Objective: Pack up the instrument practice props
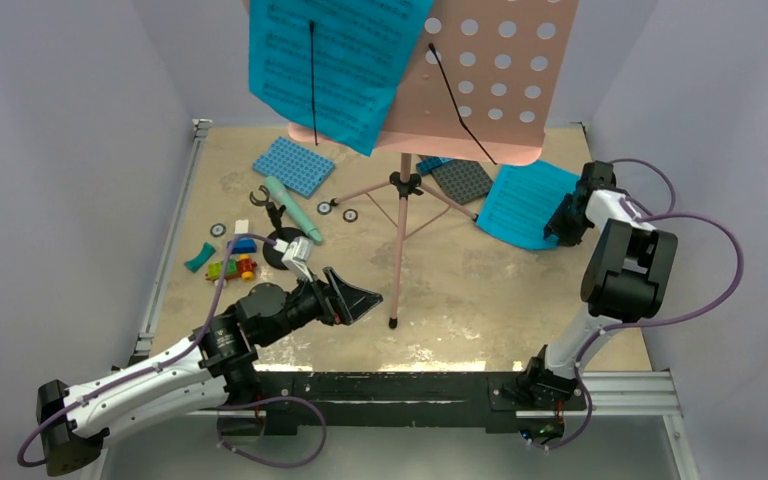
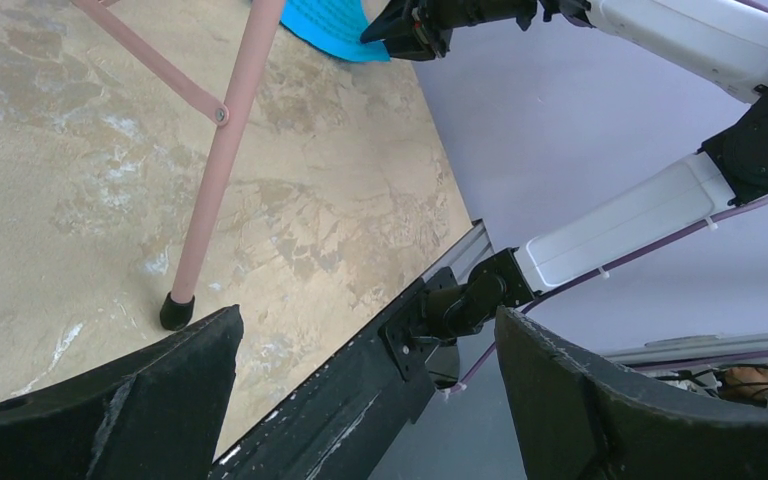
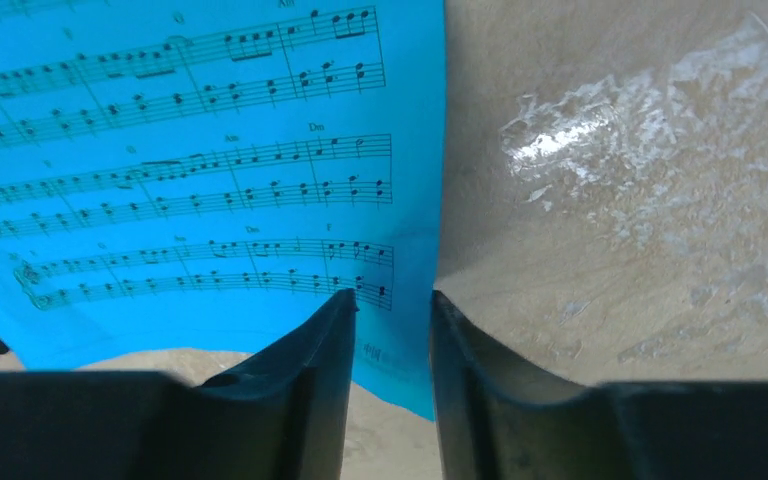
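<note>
Straddling the near corner of the loose cyan sheet-music page (image 3: 210,180), the right gripper (image 3: 392,300) stands with jaws narrowly apart, not pinching it; the page stretches ahead and leftward. The left gripper (image 2: 368,318), spread wide, sits well apart.

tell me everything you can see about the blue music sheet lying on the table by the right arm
The cyan sheet is a single thin paper page printed with black staves, notes and chord letters. It lies face up on the tan table, slightly curled rather than flat. Its left edge meets the grey baseplate. The right gripper straddles one corner, its fingers slightly apart, so the page seems not to be pinched.
</note>
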{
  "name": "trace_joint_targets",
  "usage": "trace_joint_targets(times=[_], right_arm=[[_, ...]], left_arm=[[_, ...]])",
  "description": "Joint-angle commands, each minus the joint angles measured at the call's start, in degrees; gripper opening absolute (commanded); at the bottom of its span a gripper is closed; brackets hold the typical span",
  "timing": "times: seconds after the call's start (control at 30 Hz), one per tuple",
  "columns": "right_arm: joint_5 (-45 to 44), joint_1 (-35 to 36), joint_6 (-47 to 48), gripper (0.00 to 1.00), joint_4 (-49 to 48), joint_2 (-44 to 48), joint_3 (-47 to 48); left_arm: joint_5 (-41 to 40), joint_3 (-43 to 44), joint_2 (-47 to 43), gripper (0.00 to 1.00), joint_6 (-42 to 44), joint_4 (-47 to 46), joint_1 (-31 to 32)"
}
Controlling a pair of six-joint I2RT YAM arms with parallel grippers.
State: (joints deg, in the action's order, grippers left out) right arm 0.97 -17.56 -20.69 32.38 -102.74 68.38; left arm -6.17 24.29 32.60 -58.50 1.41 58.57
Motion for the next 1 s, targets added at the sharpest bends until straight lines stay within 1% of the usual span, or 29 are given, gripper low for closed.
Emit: trace_joint_targets(times=[0.0,0.1,0.13,0.23,0.3,0.37,0.43,0.47,0.53,0.6,0.73,0.8,0.87,0.97], right_arm=[[-1.11,-0.36,-0.13,0.46,1.35,2.33,3.75],[-1.15,-0.30,-0.66,0.61,2.77,3.99,4.82],[-1.19,-0.33,-0.81,0.62,3.01,5.06,4.80],[-1.16,-0.33,-3.77,0.65,1.97,10.26,3.20],[0.66,-0.32,-6.04,0.65,-0.22,15.97,1.05],[0.35,0.28,-7.62,0.64,-4.40,24.38,-3.70],[1.63,1.29,-8.31,0.64,-10.27,33.32,-10.01],[1.59,2.18,-8.50,0.64,-11.58,37.05,-12.36],[0.86,6.15,-7.93,0.63,-13.91,44.47,-17.02],[-1.98,12.25,-5.63,0.62,-16.47,51.53,-21.61],[-3.66,24.32,-1.67,0.61,-18.94,65.74,-30.55],[-4.68,29.64,-0.03,0.60,-17.92,72.16,-33.44],[-3.77,34.20,1.40,0.59,-16.74,77.95,-35.86],[-7.77,44.62,2.86,0.58,-17.21,84.58,-37.04]], left_arm=[[-0.21,0.22,-0.04,1.00,0.80,-0.53,0.15],[0.72,0.55,-0.07,1.00,0.82,0.52,0.15],[1.21,0.76,-0.20,1.00,0.98,0.71,0.15],[1.08,1.61,-0.80,1.00,0.95,2.58,0.15],[-0.15,2.20,-1.39,1.00,0.66,4.78,0.15],[-2.60,3.58,-2.30,1.00,-0.21,9.00,0.15],[-6.68,5.52,-3.70,1.00,-2.12,15.40,0.15],[-8.32,6.40,-4.53,1.00,-2.31,17.95,0.15],[-10.28,7.68,-6.89,1.00,-1.14,20.79,0.15],[-10.76,8.96,-9.19,1.00,2.12,21.49,0.15],[-14.32,13.16,-12.80,0.99,7.02,24.99,0.15],[-16.93,15.34,-13.91,0.98,9.39,26.86,0.15],[-18.65,16.67,-14.66,0.98,11.62,27.89,0.15],[-20.45,18.54,-14.99,0.97,15.32,27.37,0.15]])
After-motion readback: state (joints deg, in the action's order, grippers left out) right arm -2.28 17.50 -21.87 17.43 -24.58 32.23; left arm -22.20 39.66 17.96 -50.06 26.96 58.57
